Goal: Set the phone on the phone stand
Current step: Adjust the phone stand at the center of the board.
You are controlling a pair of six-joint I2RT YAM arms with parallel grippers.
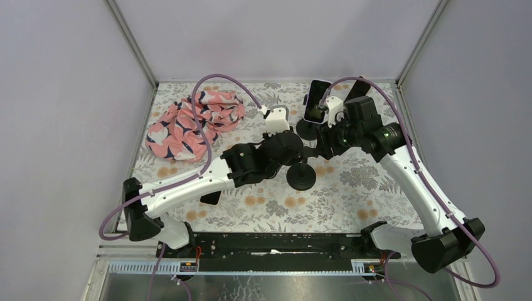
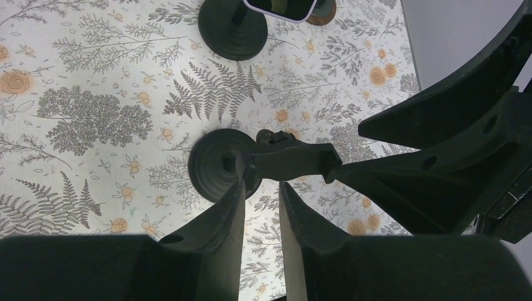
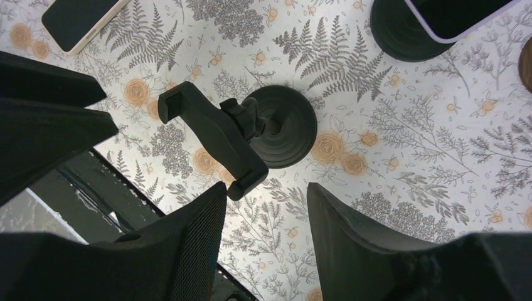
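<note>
One phone (image 1: 315, 99) already sat on the far stand (image 2: 233, 28). The second phone (image 3: 78, 22) lay flat on the tabletop (image 1: 351, 188), not picked up, and the near stand (image 3: 282, 125) was empty. The left gripper (image 2: 262, 188) was slightly spread and the right gripper (image 3: 265, 191) wider. Both held nothing and hovered by this stand.
</note>
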